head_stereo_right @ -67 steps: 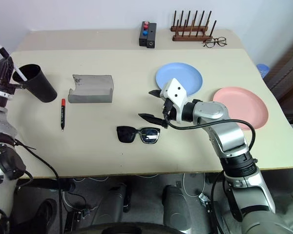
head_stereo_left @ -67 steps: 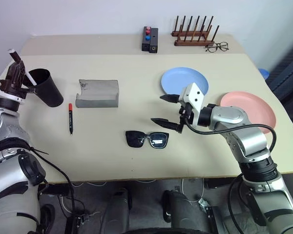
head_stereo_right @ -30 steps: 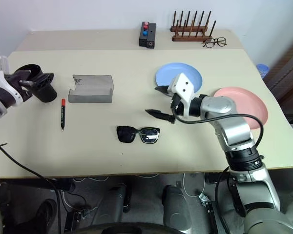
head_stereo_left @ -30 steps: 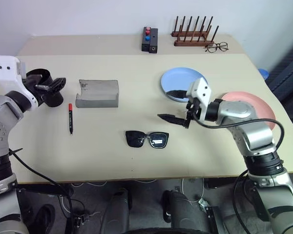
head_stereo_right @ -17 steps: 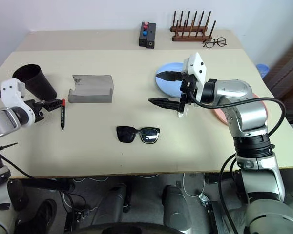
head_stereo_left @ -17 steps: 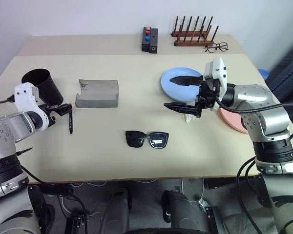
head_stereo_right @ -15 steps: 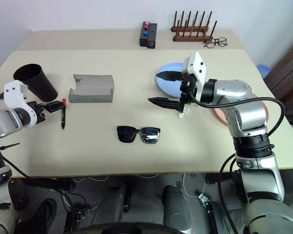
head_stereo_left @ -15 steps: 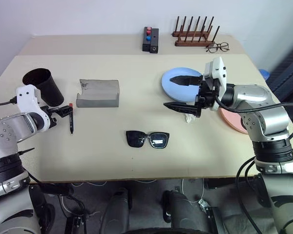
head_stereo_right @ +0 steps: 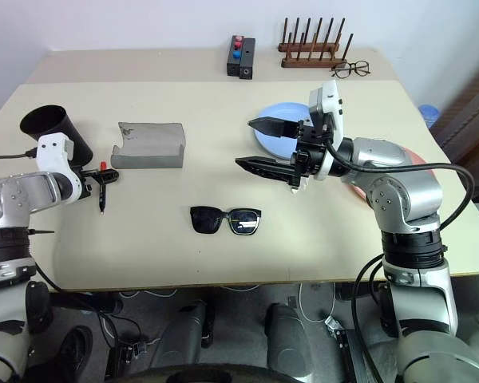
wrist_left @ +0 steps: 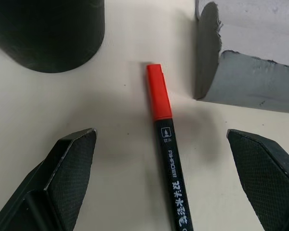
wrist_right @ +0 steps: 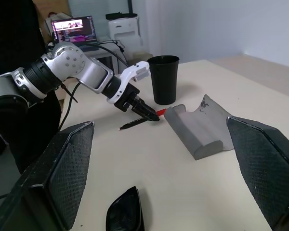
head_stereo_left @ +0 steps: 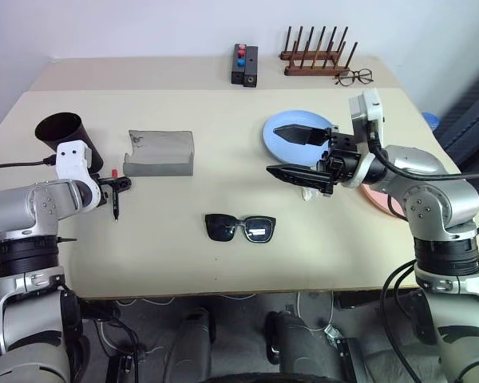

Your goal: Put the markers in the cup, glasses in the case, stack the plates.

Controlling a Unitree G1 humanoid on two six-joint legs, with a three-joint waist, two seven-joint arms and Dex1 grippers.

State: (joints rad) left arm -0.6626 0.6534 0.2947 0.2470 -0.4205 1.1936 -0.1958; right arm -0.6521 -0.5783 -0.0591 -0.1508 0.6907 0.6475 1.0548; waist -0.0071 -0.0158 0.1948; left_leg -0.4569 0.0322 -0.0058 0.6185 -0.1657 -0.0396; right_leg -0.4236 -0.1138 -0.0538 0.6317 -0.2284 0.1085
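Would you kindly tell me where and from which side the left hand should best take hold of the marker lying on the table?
Probably the black barrel of the marker, just behind its red cap, from above. It lies flat on the table between the cup and the case, and the open left hand already straddles it, one finger either side.

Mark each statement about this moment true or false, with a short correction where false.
1. The marker lies on the table between the open fingers of the left gripper. True.
2. The sunglasses are inside the grey case. False: they lie on the bare table, apart from the case.
3. The cup stands upright next to the case. True.
4. The right gripper is shut on the blue plate. False: it is open and holds nothing.
5. The wire-framed eyeglasses lie beside the wooden rack at the far edge. True.
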